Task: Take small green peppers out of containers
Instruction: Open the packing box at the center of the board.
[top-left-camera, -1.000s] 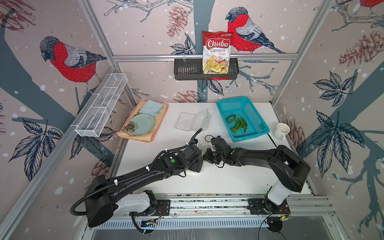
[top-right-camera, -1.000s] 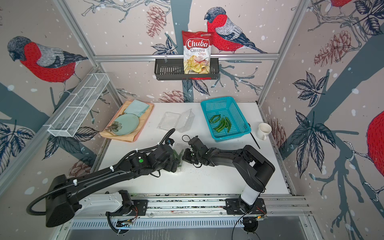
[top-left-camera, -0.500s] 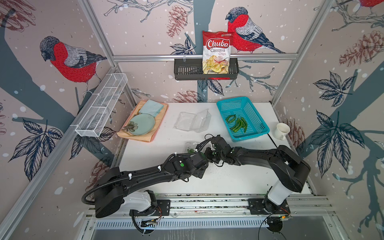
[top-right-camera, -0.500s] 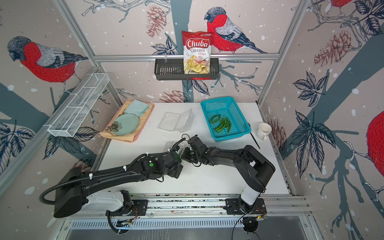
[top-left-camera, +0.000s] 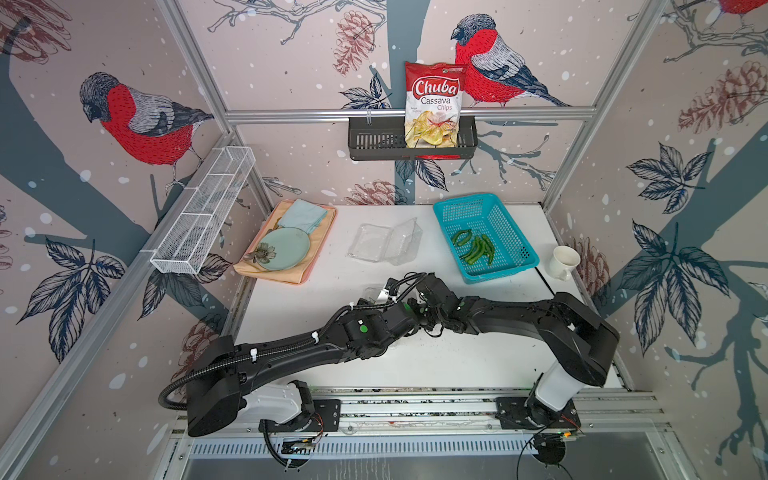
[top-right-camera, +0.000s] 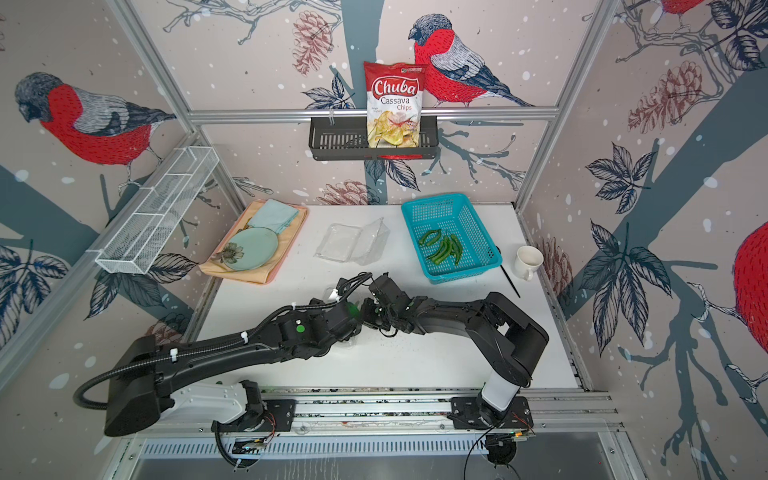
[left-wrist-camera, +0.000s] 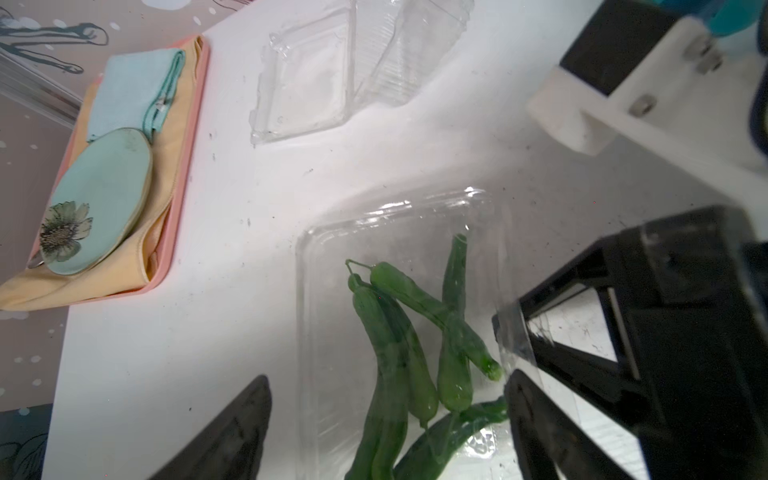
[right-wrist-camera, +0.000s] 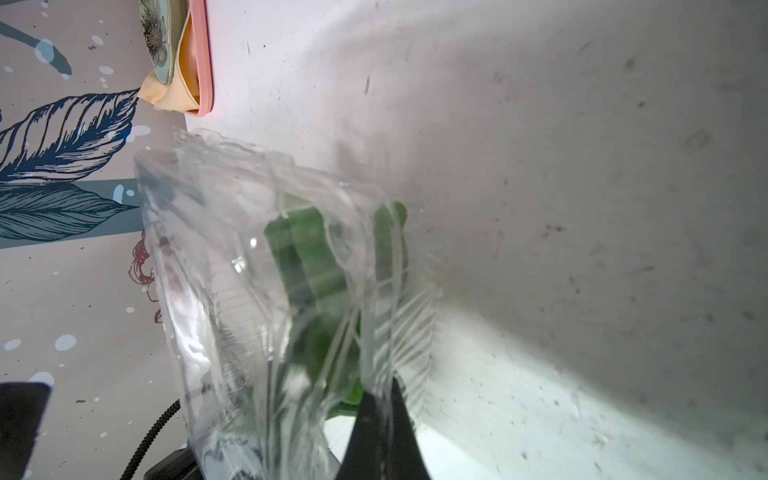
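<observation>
The small green peppers (left-wrist-camera: 415, 293) are contained in a clear clamshell container (left-wrist-camera: 324, 270) on the white table (left-wrist-camera: 166, 353), between the widely spread fingers of the left gripper (left-wrist-camera: 388, 376); its edge is pinched by the closed right gripper (right-wrist-camera: 380, 403).

Matte-black left arm (top-left-camera: 291, 357) and right arm (top-left-camera: 519, 320), white base links (top-left-camera: 270, 405), ribbed black cable (top-left-camera: 164, 399), white zip ties (top-left-camera: 252, 356), green dot (top-left-camera: 363, 329).
</observation>
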